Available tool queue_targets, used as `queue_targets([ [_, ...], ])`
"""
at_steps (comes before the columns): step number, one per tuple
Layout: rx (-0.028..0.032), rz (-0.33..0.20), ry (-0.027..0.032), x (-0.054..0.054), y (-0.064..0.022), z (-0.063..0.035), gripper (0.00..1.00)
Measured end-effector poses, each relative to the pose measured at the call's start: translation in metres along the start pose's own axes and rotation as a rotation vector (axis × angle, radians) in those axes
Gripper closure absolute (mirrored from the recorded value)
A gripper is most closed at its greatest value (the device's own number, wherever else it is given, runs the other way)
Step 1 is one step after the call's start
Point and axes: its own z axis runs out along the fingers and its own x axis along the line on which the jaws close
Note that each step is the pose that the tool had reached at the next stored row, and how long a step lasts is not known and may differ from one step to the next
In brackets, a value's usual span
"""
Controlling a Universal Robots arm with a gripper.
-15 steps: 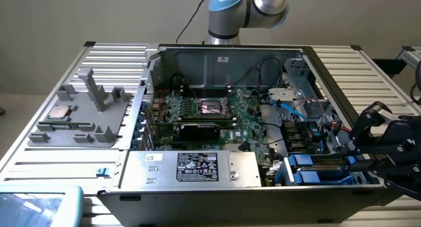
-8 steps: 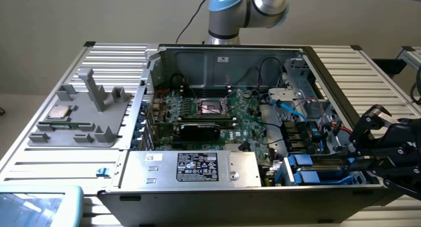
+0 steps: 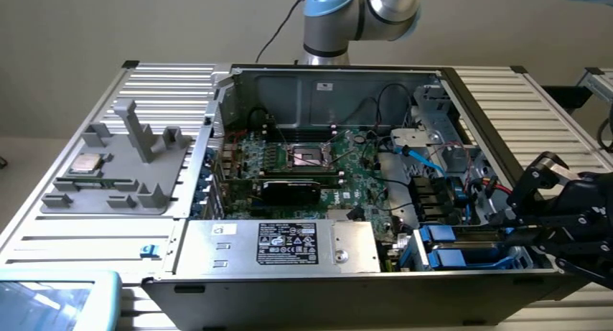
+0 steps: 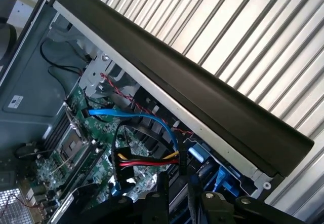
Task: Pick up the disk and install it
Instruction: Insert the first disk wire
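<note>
While my pincer [image 3: 504, 229] hangs at the computer case's [image 3: 316, 94] blue-railed drive bay [image 3: 446, 234], lower right, I cannot tell whether it grasps anything.

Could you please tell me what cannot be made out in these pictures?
The disk, exterior view: its label and far end are hidden behind the gripper.
The gripper: cut off by the exterior view's right edge.
The sticker on the grey box, exterior view: print too small to read.

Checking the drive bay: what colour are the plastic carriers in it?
The carriers are bright blue, clearest in the exterior view.
</note>
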Motion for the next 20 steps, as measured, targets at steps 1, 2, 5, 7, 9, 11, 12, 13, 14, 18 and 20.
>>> queue_targets([
  [1,0.0001,0.0,0.0,0.0,0.0001,0.0,0.71],
  [2,0.0001,0.0,0.0,-0.0001,0.0001,0.0,0.71],
  [5,-0.0051,-0.003,0.0024,-0.0005,-0.0001,0.0001,0.71],
  [7,-0.0154,-0.008,0.0037,-0.0006,-0.0002,0.0005,0.71],
  [9,-0.0242,-0.012,0.003,-0.0012,-0.0003,0.0015,0.71],
  [11,-0.0294,-0.015,0.0017,-0.0025,-0.001,0.0027,0.71],
  [12,-0.0311,-0.016,0.0012,-0.0032,-0.0015,0.0034,0.71],
  [13,-0.0325,-0.017,0.0011,-0.0038,-0.0017,0.0042,0.71],
  [14,-0.0342,-0.018,0.0014,-0.0042,-0.0018,0.0048,0.71],
  [18,-0.049,-0.024,0.0085,-0.0044,-0.0019,0.0053,0.71],
  [20,-0.0547,-0.027,0.0094,-0.0044,-0.0019,0.0052,0.71],
])
